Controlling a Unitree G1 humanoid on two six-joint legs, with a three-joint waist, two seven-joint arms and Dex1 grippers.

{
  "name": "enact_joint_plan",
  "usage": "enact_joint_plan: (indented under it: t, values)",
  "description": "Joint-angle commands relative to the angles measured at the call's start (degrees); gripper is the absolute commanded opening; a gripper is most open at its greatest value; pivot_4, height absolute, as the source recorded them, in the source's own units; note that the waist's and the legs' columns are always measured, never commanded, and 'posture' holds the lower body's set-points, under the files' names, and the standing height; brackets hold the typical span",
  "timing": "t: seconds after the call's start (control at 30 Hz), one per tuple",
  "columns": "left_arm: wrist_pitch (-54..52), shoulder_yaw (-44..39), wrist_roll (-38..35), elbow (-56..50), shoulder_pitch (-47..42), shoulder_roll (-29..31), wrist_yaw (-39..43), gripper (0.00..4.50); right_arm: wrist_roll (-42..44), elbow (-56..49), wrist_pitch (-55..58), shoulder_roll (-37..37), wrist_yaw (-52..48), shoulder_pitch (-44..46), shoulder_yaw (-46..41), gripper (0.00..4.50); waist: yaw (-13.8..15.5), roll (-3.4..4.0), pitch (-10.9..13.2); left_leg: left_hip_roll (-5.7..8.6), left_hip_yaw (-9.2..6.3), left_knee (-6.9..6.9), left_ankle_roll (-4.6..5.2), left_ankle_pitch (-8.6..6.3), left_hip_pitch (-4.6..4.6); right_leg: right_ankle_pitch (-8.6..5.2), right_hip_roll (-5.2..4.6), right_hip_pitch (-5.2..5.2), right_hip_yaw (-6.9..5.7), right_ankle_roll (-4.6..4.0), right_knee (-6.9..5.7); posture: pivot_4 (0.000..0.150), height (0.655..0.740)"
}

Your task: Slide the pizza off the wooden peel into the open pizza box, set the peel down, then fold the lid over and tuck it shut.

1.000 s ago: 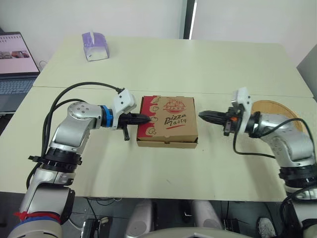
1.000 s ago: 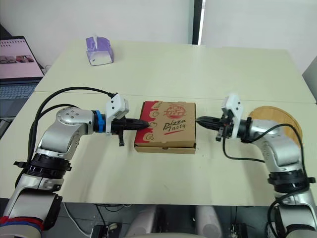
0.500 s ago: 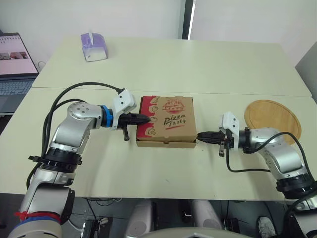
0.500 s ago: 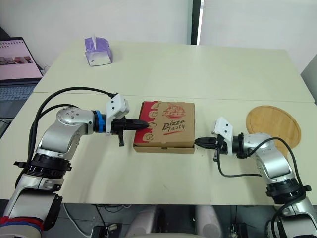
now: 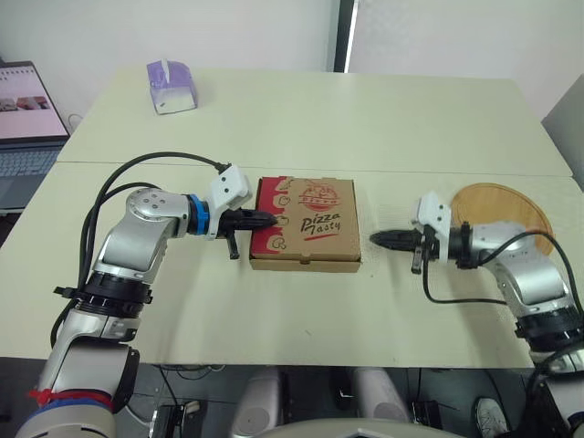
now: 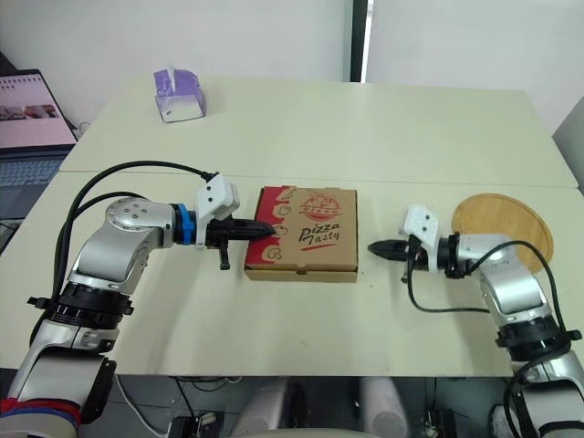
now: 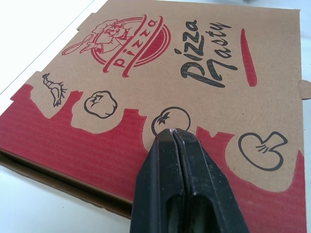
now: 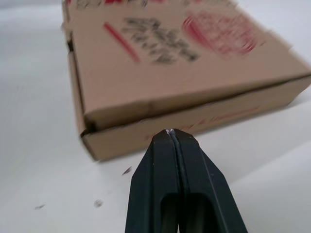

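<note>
One each: pizza box (image 5: pixel 307 222), peel (image 5: pixel 502 203), tissue box (image 5: pixel 171 85), laptop (image 5: pixel 27 119) (open).

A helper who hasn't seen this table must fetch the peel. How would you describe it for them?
On the pale table, go to the robot's right of the closed pizza box, past the right gripper. The wooden peel lies flat near the table's right edge: the only round, bare-wood board, while the box is square and printed.

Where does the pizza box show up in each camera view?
Left eye view: pizza box at centre, between left gripper and right gripper.
Right eye view: same central place.
Left wrist view: its lid lies under the shut left gripper.
Right wrist view: the box sits ahead of the shut right gripper.
Shared landmark: the black Pizza Tasty lettering.
</note>
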State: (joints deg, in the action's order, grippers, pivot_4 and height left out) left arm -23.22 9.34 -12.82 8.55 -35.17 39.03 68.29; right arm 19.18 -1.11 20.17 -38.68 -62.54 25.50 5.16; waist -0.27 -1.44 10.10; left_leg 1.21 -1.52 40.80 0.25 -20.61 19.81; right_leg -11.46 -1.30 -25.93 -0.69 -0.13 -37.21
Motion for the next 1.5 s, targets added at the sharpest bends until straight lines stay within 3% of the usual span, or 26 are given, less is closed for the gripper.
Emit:
enact_joint_plan:
  t: [0.03,0.33,0.6,0.7,0.93,1.2,1.5]
  values:
    - [0.6,0.3,0.31,-1.2,-0.55,0.03,0.37,0.0,5.03,-5.48,3.75,2.41,-0.59,0.83,-0.57,0.04,0.06,0.0,0.0,0.0,-0.02,-0.01,-0.01,0.01,0.01,0.0,0.0,0.0,-0.01,0.0,0.01,0.15,0.74]
    - [6.31,3.12,4.65,-0.1,1.3,2.16,1.95,0.0,-4.8,-4.95,-0.44,4.31,2.37,-2.16,8.65,0.04,0.16,0.01,0.0,0.05,0.0,0.0,0.0,0.0,0.02,0.01,-0.03,0.01,0.01,0.02,0.04,0.15,0.74]
    - [10.25,3.58,6.53,3.41,1.66,2.04,1.99,0.0,-7.87,-2.38,-2.67,3.1,0.51,-1.37,10.1,0.04,0.15,-0.02,-0.1,0.04,0.0,0.01,0.09,-0.05,-0.16,0.01,-0.03,0.2,0.0,0.02,0.04,0.15,0.74]
    - [8.25,1.49,3.88,2.6,1.68,1.64,2.06,0.0,-6.49,-2.49,-2.22,3.23,-0.06,-0.86,8.8,0.04,0.14,-0.02,-0.09,0.04,-0.01,0.0,0.11,-0.06,-0.36,0.01,-0.02,0.39,0.0,0.02,0.08,0.15,0.74]
    - [-4.57,-11.63,-10.78,-3.5,2.51,0.89,-0.68,0.0,-1.92,-2.17,-1.37,2.5,1.39,1.3,0.78,0.04,0.13,-0.03,-0.06,0.02,-0.06,0.01,0.14,-0.08,-0.32,0.01,-0.01,0.39,-0.03,0.02,0.1,0.15,0.74]
    - [2.31,-12.31,-2.52,1.36,6.67,7.2,-5.29,0.0,-6.79,4.43,-6.82,-1.69,2.0,2.37,-0.27,0.04,0.14,-0.02,-0.06,0.01,-0.05,-0.05,0.13,-0.08,-0.35,0.01,-0.02,0.39,-0.03,0.02,0.15,0.15,0.74]
    - [5.29,-7.23,1.77,3.96,8.25,1.69,-8.55,0.0,-11.54,10.85,-9.58,3.2,3.07,4.15,4.09,0.04,0.15,-0.01,-0.05,0.02,-0.03,-0.04,0.12,-0.07,-0.32,0.01,-0.04,0.37,-0.02,0.02,0.14,0.15,0.74]
